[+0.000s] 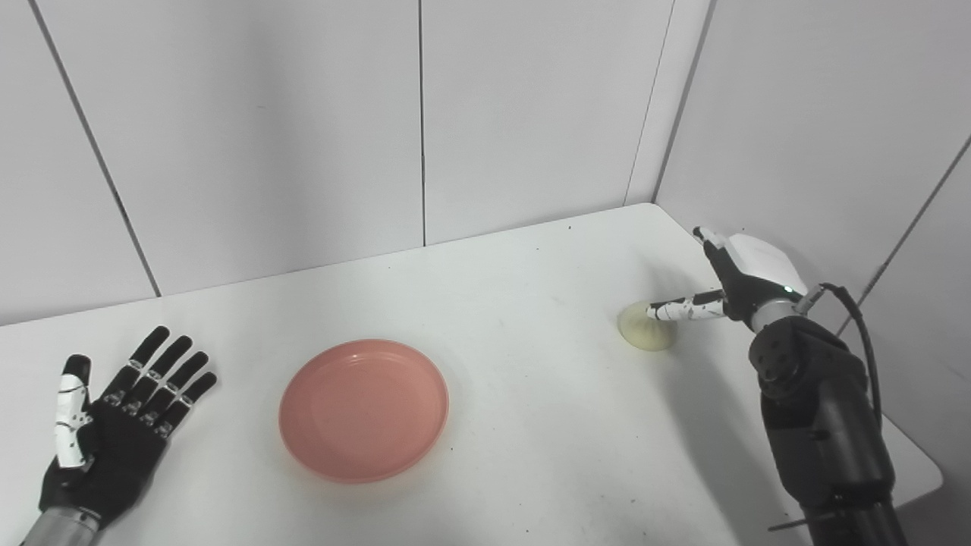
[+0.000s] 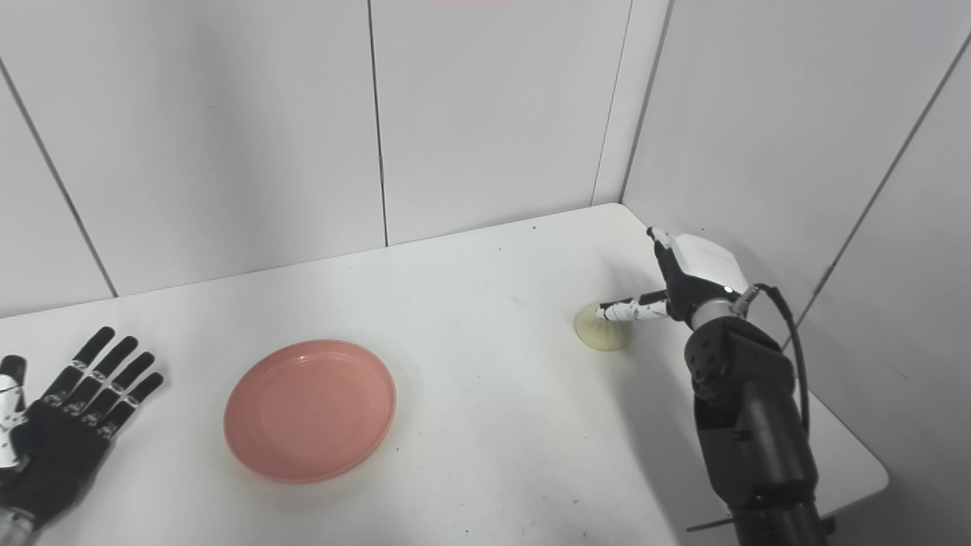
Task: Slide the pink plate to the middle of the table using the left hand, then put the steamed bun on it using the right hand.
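Fingers, left: left hand (image 1: 106,425) lies palm-up at the near left edge of the table (image 1: 531,394), fingers (image 1: 163,371) spread apart and straight, gripping nothing.
Plate: pink plate (image 1: 364,409) sits flat and bare at about 3 o'clock from the left hand, near it but not touching; it looks a little left of the table's centre, so I judge the slide done or almost done.
Fingers, right: right hand (image 1: 740,280) is at the far right of the table, one finger (image 1: 683,309) stretched out over the bun; whether the remaining fingers are curled or apart is hidden behind the white back of the hand, so I cannot tell how it stands.
Bun: steamed bun (image 1: 645,330) rests on the table under that fingertip, at about 9 o'clock from the right hand, seemingly touched yet not visibly enclosed.
Key relation: bun lies at roughly 2 o'clock from the plate, well apart; the right hand is much the nearer.
Next move, as judged: close round the bun, lift, carry toward 8 o'clock onto the plate.
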You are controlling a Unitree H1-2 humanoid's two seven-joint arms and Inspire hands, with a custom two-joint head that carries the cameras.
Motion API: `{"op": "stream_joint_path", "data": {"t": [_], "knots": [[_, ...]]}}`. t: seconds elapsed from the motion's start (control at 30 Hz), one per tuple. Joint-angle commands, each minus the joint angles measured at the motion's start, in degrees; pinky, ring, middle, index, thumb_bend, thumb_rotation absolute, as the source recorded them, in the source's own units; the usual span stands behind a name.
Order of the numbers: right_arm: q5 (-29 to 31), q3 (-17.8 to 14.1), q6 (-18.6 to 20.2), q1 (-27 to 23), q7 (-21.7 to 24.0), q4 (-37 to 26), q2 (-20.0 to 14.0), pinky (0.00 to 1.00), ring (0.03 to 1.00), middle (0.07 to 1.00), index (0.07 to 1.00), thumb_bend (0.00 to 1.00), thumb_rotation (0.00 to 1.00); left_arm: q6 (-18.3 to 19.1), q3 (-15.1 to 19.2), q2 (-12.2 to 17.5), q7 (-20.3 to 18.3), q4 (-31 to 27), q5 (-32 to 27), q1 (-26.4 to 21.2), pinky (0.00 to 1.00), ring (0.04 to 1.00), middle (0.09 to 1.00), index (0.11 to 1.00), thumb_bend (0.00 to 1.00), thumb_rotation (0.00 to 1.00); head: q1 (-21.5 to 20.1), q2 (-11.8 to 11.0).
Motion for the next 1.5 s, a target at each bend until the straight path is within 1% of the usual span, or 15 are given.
{"op": "stream_joint_path", "data": {"t": [0.0,0.2,0.27,0.4,0.47,0.53,0.6,0.67,0.77,0.9,1.0,1.13,1.3,1.37,1.47], "knots": [[1.3,0.8,-0.3,-1.5,-3.5,0.3,-2.6,0.88,0.956,0.969,0.96,1.0,0.52,5.1,-0.2,1.1,3.5,3.8,2.3,5.5,0.83,0.845,0.873,0.873,0.65,0.9,0.1,0.1],[6.7,3.5,-0.5,-2.4,-6.1,5.0,-3.5,0.84,0.934,0.95,0.94,1.0,0.48,5.2,-0.2,1.3,3.4,3.5,2.4,5.7,0.83,0.844,0.871,0.872,0.65,0.9,0.3,0.3],[8.1,4.8,-0.6,-2.7,-7.2,6.6,-3.8,0.76,0.89,0.933,0.927,1.0,0.47,5.3,-0.2,1.4,3.1,3.4,2.3,5.8,0.84,0.849,0.876,0.876,0.65,0.89,0.2,0.5],[9.6,7.8,-0.6,-3.8,-9.7,9.7,-4.4,0.67,0.836,0.91,0.939,1.0,0.49,5.4,-0.3,1.6,2.8,3.3,2.1,5.8,0.84,0.852,0.88,0.88,0.64,0.9,0.0,0.6],[10.1,9.2,-0.4,-4.3,-10.4,11.1,-4.8,0.62,0.772,0.88,0.943,1.0,0.51,5.3,-0.3,1.6,2.9,3.2,2.1,5.9,0.84,0.852,0.88,0.881,0.64,0.9,0.1,0.8],[10.7,10.3,-0.4,-4.7,-11.2,12.2,-5.2,0.79,0.879,0.922,0.938,1.0,0.54,5.5,-0.2,1.6,3.0,3.0,2.0,6.0,0.84,0.851,0.879,0.88,0.65,0.89,0.1,0.9],[11.3,11.0,-0.3,-4.9,-12.2,13.1,-5.3,0.83,0.908,0.933,0.935,1.0,0.54,5.8,-0.2,1.6,3.1,2.8,1.8,6.1,0.84,0.852,0.88,0.881,0.65,0.88,0.0,1.0],[12.2,11.5,-0.4,-5.0,-13.0,13.9,-5.5,0.81,0.901,0.927,0.932,1.0,0.53,6.0,-0.3,1.7,3.2,2.5,1.6,6.2,0.84,0.854,0.882,0.884,0.65,0.89,0.0,1.1],[13.4,12.1,-0.3,-5.3,-13.8,14.9,-5.8,0.73,0.842,0.888,0.936,1.0,0.51,6.3,-0.5,1.7,3.8,1.5,1.7,6.5,0.84,0.854,0.883,0.884,0.66,0.87,0.0,1.2],[15.1,12.4,-0.3,-5.4,-15.4,15.8,-5.8,0.7,0.834,0.875,0.93,1.0,0.43,6.7,-0.8,1.7,4.1,0.5,1.6,6.8,0.85,0.86,0.889,0.89,0.65,0.88,0.2,1.4],[16.5,13.1,-0.7,-5.3,-16.5,16.6,-6.5,0.66,0.777,0.826,0.92,1.0,0.4,7.0,-0.7,1.6,4.2,0.1,1.4,6.8,0.86,0.868,0.895,0.893,0.66,0.88,0.3,1.5],[17.4,14.0,-0.4,-5.0,-16.7,16.6,-7.6,0.59,0.672,0.729,0.911,1.0,0.37,7.6,-0.7,1.6,4.6,-0.4,1.3,6.9,0.86,0.866,0.893,0.894,0.66,0.87,0.3,1.7],[16.6,14.7,-0.2,-4.5,-15.1,15.6,-9.0,0.58,0.669,0.745,0.877,1.0,0.39,8.1,-0.5,1.6,5.0,-0.9,1.2,7.0,0.85,0.861,0.886,0.889,0.66,0.87,0.3,2.0],[14.2,15.3,-0.2,-4.7,-12.2,15.1,-9.9,0.61,0.697,0.77,0.872,1.0,0.4,8.2,-0.7,1.6,5.0,-1.2,1.3,7.1,0.85,0.863,0.887,0.891,0.66,0.87,0.3,2.1],[12.3,15.1,-0.2,-4.6,-9.3,14.2,-10.4,0.62,0.694,0.765,0.849,1.0,0.37,8.4,-0.8,1.6,5.3,-1.7,1.4,7.3,0.85,0.862,0.887,0.89,0.66,0.88,0.3,2.2]]}}
